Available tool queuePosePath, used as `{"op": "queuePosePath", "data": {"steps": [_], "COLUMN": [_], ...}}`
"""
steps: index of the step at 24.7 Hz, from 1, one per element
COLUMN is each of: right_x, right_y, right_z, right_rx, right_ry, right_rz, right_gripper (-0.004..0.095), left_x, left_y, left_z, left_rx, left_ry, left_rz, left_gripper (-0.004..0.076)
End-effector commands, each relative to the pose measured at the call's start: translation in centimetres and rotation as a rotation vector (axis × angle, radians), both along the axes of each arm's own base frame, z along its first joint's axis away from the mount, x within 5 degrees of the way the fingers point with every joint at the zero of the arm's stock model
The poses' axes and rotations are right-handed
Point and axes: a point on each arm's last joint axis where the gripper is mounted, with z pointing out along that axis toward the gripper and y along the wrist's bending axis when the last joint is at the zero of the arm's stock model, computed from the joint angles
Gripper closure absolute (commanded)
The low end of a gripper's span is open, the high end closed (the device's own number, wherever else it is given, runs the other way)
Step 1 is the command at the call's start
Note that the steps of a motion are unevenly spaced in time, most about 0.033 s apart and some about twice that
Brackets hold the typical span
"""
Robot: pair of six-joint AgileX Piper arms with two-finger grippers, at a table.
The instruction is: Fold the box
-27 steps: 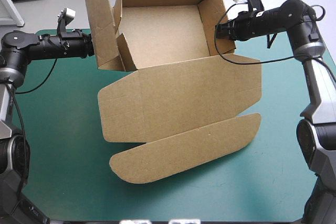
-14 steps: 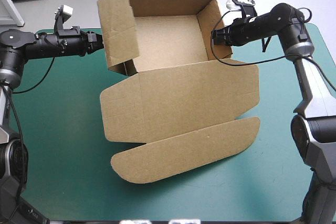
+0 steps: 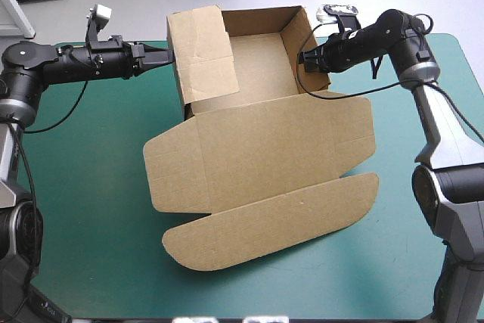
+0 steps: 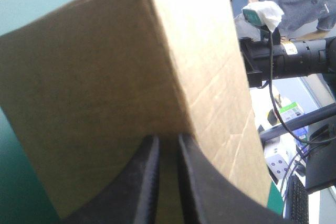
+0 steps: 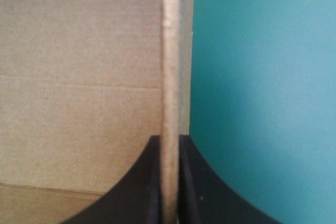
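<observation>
Fingers of the left gripper touch the box at its 9 o'clock wall, the right gripper clamps it at 3 o'clock. Walls raised; left flap apparently untucked, lid flat.

The box with its raised walls blocks the table's far middle, its flat lid covering the centre. The left tool and right tool crowd its side walls, only the right one clamped there. Bare table lies open left, right and near.
</observation>
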Motion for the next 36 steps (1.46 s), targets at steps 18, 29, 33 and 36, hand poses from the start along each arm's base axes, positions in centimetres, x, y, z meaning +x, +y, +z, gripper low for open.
{"op": "queuePosePath", "data": {"steps": [18,29,33,36], "right_x": [-2.2,-2.3,-2.3,-2.3], "right_y": [3.5,4.6,4.6,4.7], "right_z": [3.1,3.2,3.2,3.3], "right_rx": [-0.084,-0.092,-0.086,-0.081], "right_ry": [-0.105,-0.113,-0.116,-0.118], "right_rz": [-0.039,-0.099,-0.103,-0.104], "right_gripper": [0.0907,0.0907,0.0907,0.0907], "left_x": [-2.0,-1.3,-1.3,-1.2], "left_y": [-3.4,-5.9,-6.4,-6.6], "left_z": [1.9,0.1,-0.3,-0.5], "left_rx": [0.022,0.378,0.455,0.498], "left_ry": [0.070,0.140,0.165,0.175], "left_rz": [-0.043,0.195,0.258,0.319], "left_gripper": [0.0202,0.0206,0.0206,0.0206]}}
